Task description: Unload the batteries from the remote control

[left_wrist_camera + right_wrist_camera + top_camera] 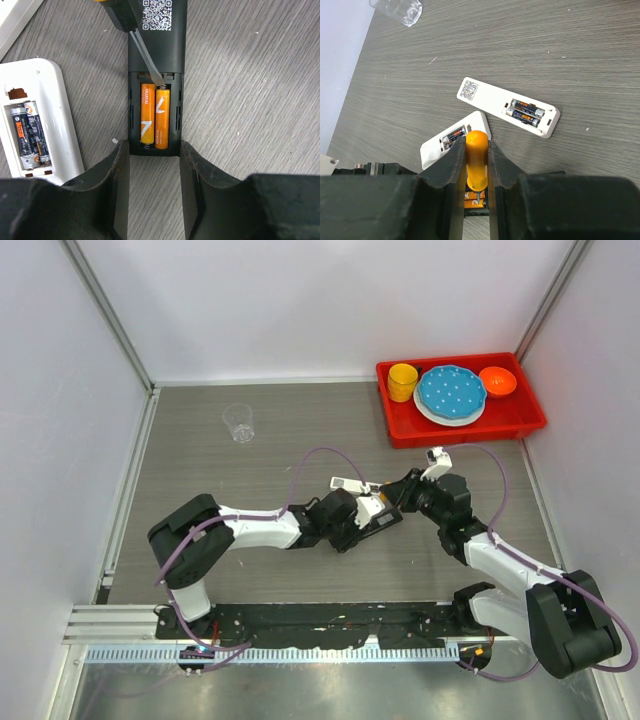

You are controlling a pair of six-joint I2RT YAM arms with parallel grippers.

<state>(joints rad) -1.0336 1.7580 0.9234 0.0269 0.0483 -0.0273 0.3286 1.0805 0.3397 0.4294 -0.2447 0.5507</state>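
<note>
A black remote (160,40) lies face down with its battery bay open, and two orange batteries (155,121) sit side by side in it. My left gripper (155,150) clasps the remote's near end, one fingertip against each side. My right gripper (477,142) is shut on an orange-handled pointed tool (477,160). The tool's blade (147,57) reaches down to the far end of the orange batteries. Both grippers meet at the middle of the table (380,508).
Two white remotes (507,107) (445,142) lie open nearby, each with dark grey batteries (525,112) (30,132) inside. A clear cup (239,422) stands at the back left. A red tray (465,432) with a yellow cup, blue plate and orange bowl sits at the back right.
</note>
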